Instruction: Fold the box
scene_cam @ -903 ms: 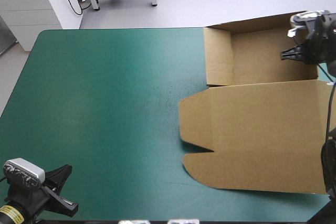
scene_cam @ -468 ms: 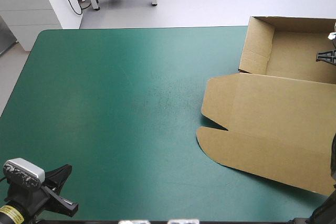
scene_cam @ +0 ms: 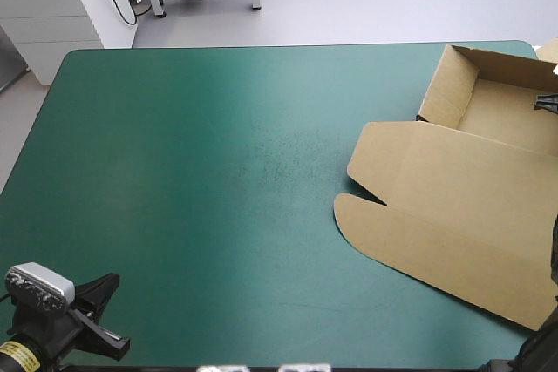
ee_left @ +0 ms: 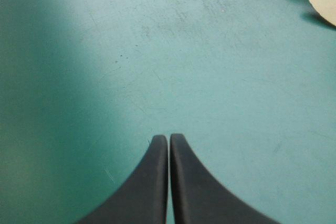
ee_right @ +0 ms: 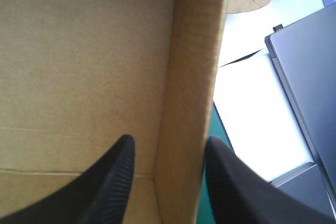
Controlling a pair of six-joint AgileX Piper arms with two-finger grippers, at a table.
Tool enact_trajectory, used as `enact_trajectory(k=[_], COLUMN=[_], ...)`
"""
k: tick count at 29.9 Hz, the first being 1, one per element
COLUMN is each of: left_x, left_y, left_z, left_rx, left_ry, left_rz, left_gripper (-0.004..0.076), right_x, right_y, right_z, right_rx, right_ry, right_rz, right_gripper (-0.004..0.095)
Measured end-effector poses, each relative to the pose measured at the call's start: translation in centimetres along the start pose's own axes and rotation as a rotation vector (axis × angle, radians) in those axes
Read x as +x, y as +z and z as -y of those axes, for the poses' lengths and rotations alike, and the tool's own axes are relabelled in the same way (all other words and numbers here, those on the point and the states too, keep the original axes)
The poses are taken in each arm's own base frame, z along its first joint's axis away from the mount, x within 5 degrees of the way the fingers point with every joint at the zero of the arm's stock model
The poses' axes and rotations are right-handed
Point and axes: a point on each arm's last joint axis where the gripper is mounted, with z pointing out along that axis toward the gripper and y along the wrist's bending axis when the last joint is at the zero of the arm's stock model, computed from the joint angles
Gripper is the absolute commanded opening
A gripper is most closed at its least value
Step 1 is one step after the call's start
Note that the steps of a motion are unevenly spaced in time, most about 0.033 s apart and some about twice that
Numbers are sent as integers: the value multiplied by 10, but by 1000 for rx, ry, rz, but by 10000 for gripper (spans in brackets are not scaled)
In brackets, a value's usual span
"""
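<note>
The left pincer (ee_left: 168, 140) hangs over the near left corner of the desk (scene_cam: 209, 154). Its black fingers (ee_left: 152, 187) are pressed together into one point, and only the teal-green cover (ee_left: 173, 66) lies under them. Far ahead of it a rounded flap tip of the brown box (scene_cam: 453, 206) shows. The box sits on the desk's right side, turned at a slant, and runs past the right edge of the high view. Its lid lies flat toward the near side, two rounded flaps pointing at the desk's middle. Its tray, walls raised, stands at the far right corner. There the right pincer (ee_right: 169, 141) straddles one raised wall, partly open, one finger inside the tray and one outside.
</note>
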Motion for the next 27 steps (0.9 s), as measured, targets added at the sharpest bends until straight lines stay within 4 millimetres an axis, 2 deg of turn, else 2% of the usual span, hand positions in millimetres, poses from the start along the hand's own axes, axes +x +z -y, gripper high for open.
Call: enact_trajectory(k=[4,7,10,14,18,20,24,27], left_x=[0,0,0,0,0,0,0,0], left_y=[0,0,0,0,0,0,0,0], left_z=[0,0,0,0,0,0,0,0], left_rx=[0,0,0,1,2,2,2,2], left_ry=[0,0,0,-1,-1,-2,-2,-2], left_rz=[-4,-4,-4,-4,-4,-4,-4,-4], left_gripper=[-8,-8,-8,-8,-8,-8,-8,-8], right_x=[-3,-8,-7,6,34,52,100,135], right_y=[-12,-33,-73,-133,-180,-196,-233,-256], right_z=[3,7,10,1,-15,-22,-39,-48], right_rx=[-2,-13,-73,-289,-503,-554,-628,-672], right_ry=[14,26,45,30,-43,-87,-194,-271], right_rz=[-6,31,124,251,340,361,431,531], right_gripper=[624,623,623,593,414,273,-1,-18])
